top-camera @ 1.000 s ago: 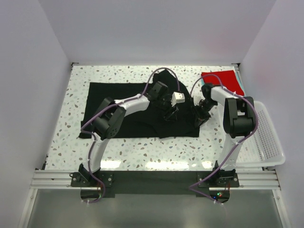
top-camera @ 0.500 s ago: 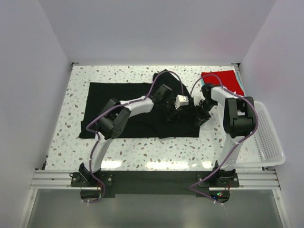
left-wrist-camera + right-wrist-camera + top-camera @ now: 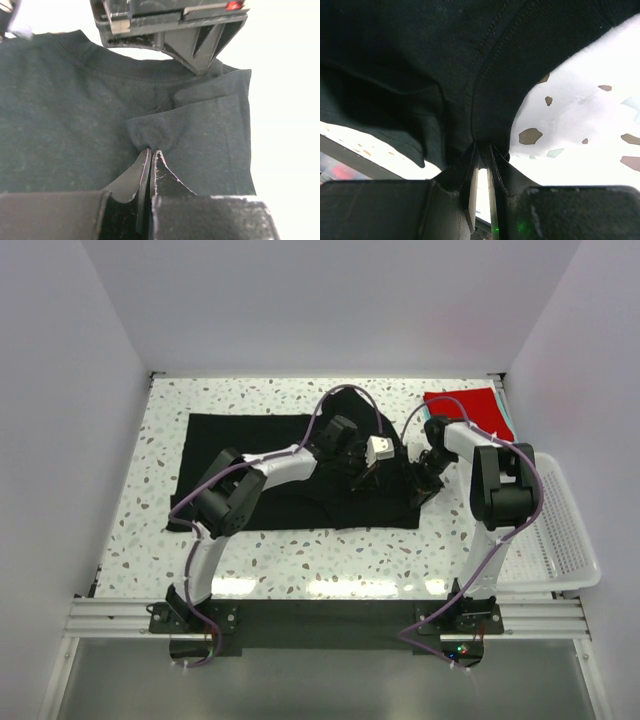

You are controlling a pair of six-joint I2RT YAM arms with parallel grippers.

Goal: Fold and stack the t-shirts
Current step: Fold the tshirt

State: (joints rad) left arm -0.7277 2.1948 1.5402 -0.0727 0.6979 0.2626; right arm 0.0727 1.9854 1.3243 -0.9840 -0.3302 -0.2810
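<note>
A black t-shirt (image 3: 240,445) lies spread across the table, bunched at its right end. My left gripper (image 3: 362,480) is down on that end. In the left wrist view its jaws are shut on a small raised fold of the black cloth (image 3: 151,152), next to the sleeve (image 3: 220,130). My right gripper (image 3: 420,486) is just to the right, shut on the shirt's stitched edge (image 3: 482,147), which lies down at the tabletop. A folded red t-shirt (image 3: 465,405) lies at the back right, with a thin teal edge (image 3: 511,428) beside it.
A white mesh basket (image 3: 565,540) hangs past the table's right edge, beside the right arm. The speckled tabletop (image 3: 300,550) shows in front of the black shirt. White walls close in the left, back and right sides.
The left gripper has shifted slightly right over the shirt's bunched end and closed on a fold of black cloth. The right gripper has kept its grip in place.
</note>
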